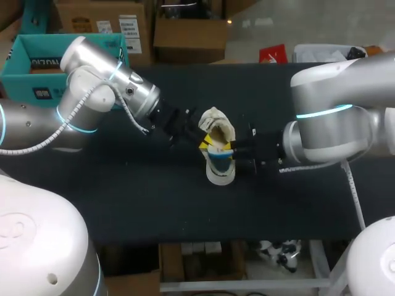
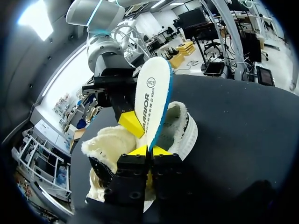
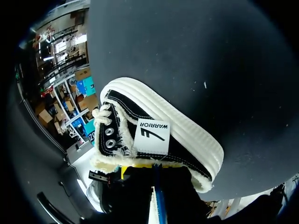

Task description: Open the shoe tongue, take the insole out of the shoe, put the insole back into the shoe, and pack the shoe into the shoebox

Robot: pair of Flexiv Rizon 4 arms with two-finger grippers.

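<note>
Left gripper [image 2: 149, 150] clamped on insole [image 2: 152, 98], upright over shoe [image 2: 184, 133] on table [image 2: 243, 126]. Right gripper [image 1: 225, 148] at shoe collar; it is closed on something.

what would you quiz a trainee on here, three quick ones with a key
1. What is the left gripper shut on? A) a lace B) the insole C) the tongue
2. True or false: the insole lies flat inside the shoe.
3. Fill in: the shoe has a black upper and a ___ sole.
Key: 1 B; 2 false, the left gripper holds it by one end and it stands up above the shoe; 3 white.
</note>
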